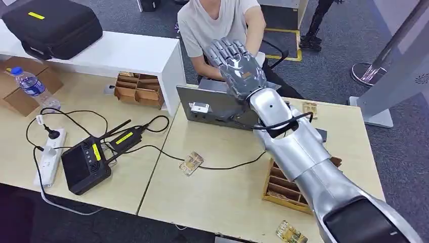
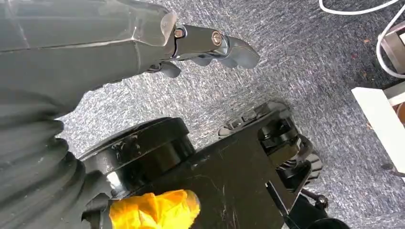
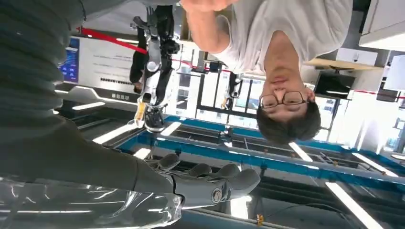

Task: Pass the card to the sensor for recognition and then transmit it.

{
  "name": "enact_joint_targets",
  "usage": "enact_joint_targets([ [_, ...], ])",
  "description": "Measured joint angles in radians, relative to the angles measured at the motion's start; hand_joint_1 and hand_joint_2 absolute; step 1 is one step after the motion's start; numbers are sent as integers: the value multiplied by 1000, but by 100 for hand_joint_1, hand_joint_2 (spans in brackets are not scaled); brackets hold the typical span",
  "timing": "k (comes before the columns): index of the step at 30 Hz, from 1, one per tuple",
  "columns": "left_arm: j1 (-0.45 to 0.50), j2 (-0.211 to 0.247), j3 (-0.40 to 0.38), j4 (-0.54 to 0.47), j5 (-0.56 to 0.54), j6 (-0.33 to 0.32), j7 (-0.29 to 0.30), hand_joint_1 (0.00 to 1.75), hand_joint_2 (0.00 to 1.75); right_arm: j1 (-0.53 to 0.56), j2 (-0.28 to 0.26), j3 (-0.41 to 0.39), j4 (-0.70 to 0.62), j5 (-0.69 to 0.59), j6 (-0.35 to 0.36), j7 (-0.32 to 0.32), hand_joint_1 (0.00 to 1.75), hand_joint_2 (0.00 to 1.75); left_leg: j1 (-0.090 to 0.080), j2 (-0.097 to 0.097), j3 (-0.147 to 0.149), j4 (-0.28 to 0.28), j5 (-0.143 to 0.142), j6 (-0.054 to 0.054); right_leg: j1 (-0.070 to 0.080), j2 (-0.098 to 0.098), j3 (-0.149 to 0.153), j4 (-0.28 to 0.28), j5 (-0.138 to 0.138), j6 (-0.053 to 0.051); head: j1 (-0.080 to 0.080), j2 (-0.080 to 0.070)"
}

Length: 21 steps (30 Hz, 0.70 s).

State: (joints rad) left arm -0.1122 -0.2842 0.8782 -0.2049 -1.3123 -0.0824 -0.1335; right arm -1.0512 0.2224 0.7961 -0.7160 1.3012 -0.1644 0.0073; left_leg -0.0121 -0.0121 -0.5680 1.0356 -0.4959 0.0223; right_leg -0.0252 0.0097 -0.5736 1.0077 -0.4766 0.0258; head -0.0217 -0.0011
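The right hand is raised over the laptop toward the person seated behind it, fingers straight and apart, with nothing in it that I can see. The left hand hangs by the floor, fingers slightly bent, holding nothing. One card lies flat on the table beside a cable, another card at the near edge. A card like this is likely thin, light, stiff and a bit slippery; lying flat, it is best pinched by an edge, perhaps after sliding it to the table's rim
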Motion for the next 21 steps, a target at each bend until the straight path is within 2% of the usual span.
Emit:
enact_joint_targets([
  [6, 3, 0, 0, 0, 11, 11, 17, 0, 175, -6, -73, -29, -32, -30, -13, 11, 0, 175, 0, 0, -1, 1, 0, 0, 0, 0, 0, 0, 0, 0, 0, 0],
  [14, 9, 3, 2, 0, 41, 12, 5, 0, 175, -17, -241, -113, -154, -54, 8, -17, 0, 175, -1, -1, -1, 2, 0, 0, 0, -1, 0, -1, 1, 1, 0, 0],
  [17, 18, 21, 11, 0, 59, -11, -23, 0, 175, 43, -343, -145, -310, -82, 35, -30, 0, 175, 0, -4, -2, 2, 0, 0, 0, -4, 0, -2, 1, 1, 0, 0],
  [21, 28, 40, 19, 0, 65, -14, -31, 0, 175, 111, -431, -177, -457, -87, 51, -32, 0, 175, 0, -3, -3, 2, 0, 0, 0, -3, -1, -2, 1, 1, 0, 0],
])
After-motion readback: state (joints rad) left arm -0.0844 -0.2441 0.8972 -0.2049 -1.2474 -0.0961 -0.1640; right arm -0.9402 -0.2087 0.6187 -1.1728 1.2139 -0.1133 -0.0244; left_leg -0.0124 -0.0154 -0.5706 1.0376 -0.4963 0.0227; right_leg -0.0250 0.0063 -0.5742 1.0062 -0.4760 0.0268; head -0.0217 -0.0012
